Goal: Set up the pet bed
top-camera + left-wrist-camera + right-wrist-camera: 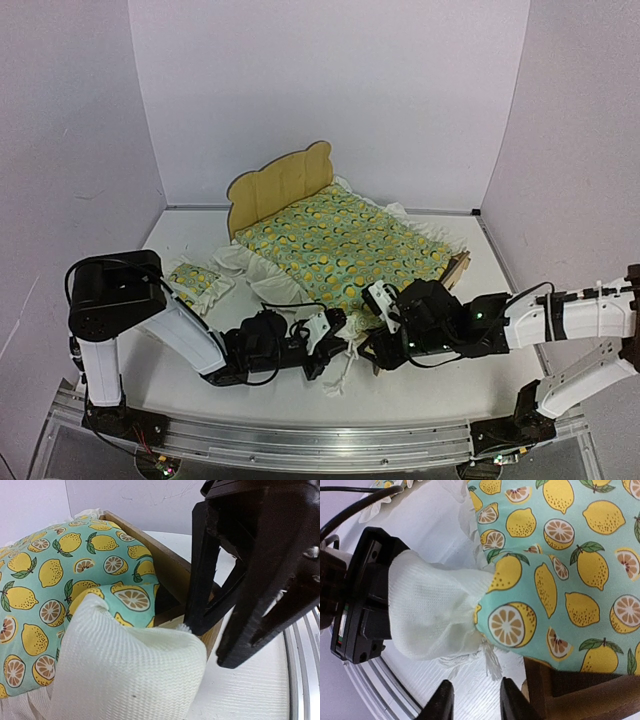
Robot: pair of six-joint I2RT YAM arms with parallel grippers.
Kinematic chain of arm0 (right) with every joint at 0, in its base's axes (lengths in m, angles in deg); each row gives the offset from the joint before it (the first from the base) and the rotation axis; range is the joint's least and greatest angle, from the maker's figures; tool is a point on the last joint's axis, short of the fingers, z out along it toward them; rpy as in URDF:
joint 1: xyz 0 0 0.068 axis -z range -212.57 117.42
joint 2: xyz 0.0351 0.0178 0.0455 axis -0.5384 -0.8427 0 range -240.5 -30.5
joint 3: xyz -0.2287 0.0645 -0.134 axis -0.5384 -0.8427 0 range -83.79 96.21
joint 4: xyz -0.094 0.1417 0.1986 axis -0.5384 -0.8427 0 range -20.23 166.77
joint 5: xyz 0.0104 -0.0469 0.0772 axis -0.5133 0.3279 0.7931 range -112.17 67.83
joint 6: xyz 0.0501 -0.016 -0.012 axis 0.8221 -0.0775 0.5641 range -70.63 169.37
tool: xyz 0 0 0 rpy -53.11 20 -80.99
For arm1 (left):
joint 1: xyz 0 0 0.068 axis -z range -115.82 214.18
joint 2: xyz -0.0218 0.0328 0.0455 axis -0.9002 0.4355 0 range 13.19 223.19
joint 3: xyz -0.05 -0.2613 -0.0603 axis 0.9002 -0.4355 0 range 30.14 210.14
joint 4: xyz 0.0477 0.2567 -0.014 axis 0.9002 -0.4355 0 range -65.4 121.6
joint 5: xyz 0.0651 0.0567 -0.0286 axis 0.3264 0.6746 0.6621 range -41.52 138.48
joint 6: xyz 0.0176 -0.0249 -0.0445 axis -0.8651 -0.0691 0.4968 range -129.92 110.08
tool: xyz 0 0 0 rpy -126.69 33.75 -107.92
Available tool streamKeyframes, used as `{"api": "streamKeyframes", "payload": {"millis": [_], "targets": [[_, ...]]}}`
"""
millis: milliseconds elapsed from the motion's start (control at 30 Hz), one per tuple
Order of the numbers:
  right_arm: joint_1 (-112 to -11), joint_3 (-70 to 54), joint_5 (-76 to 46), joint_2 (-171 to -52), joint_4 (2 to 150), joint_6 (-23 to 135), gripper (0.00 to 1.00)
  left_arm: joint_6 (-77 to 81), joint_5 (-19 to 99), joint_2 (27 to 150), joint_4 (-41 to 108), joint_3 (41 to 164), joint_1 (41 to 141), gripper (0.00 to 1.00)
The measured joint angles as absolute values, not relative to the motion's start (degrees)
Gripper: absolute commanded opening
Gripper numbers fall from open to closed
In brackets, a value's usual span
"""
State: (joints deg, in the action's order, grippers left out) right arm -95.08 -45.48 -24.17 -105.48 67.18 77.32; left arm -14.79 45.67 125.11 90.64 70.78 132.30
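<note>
- The left gripper (335, 340) lies low over the white table (430, 385) at the near end of the bed, clamped tight on the quilt's white ruffle (435, 610), which bunches out from between its jaws.
- Just beside it to the right, the right gripper (476, 702) has its jaws slightly apart and grips nothing; it sits by the bed's near wooden corner (170, 570).
- The lemon-print quilt (340, 240) is spread over the pet bed (458, 268) and spills over its left side.
- A small matching pillow (195, 283) lies on the table left of the bed, apart from it.
- The bed stands mid-table, angled, its bear-ear headboard (280, 185) upright at the far end near the back wall.
</note>
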Motion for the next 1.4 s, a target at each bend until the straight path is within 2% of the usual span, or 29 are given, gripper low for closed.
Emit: {"api": "streamKeyframes", "payload": {"millis": [67,233,467,667,1067,1100,1167,1267,1400], "targets": [[-95.7,-45.4,-24.0,-104.7,66.1,77.9,0.45,-13.7,45.7,125.0,90.6,70.5,132.5,0.0],[-99.3,-45.2,-25.0,-105.1,64.1,79.5,0.51,-8.3,47.2,123.6,89.2,68.9,132.5,0.0],[-104.1,-42.6,-33.5,-115.1,65.3,88.6,0.58,1.7,51.1,118.4,81.7,67.4,132.6,0.0],[-106.0,-40.6,-40.9,-123.8,68.5,93.6,0.61,6.0,52.3,117.0,78.8,67.2,133.0,0.0],[-107.4,-36.5,-51.4,-133.0,70.7,95.7,0.64,8.1,52.0,117.0,77.1,67.3,133.7,0.0],[-107.5,-36.0,-52.1,-133.6,70.6,96.0,0.6,8.1,52.0,117.0,77.1,67.3,133.7,0.0],[-107.5,-34.6,-53.7,-135.3,70.5,96.6,0.43,8.1,51.9,117.0,77.1,67.3,133.7,0.0],[-107.5,-33.7,-55.1,-136.8,70.5,97.2,0.01,8.1,51.7,117.0,77.1,67.3,133.7,0.0],[-107.5,-35.4,-54.4,-135.4,71.0,96.9,0.0,7.6,51.7,117.0,77.1,67.3,133.7,0.0]]}}
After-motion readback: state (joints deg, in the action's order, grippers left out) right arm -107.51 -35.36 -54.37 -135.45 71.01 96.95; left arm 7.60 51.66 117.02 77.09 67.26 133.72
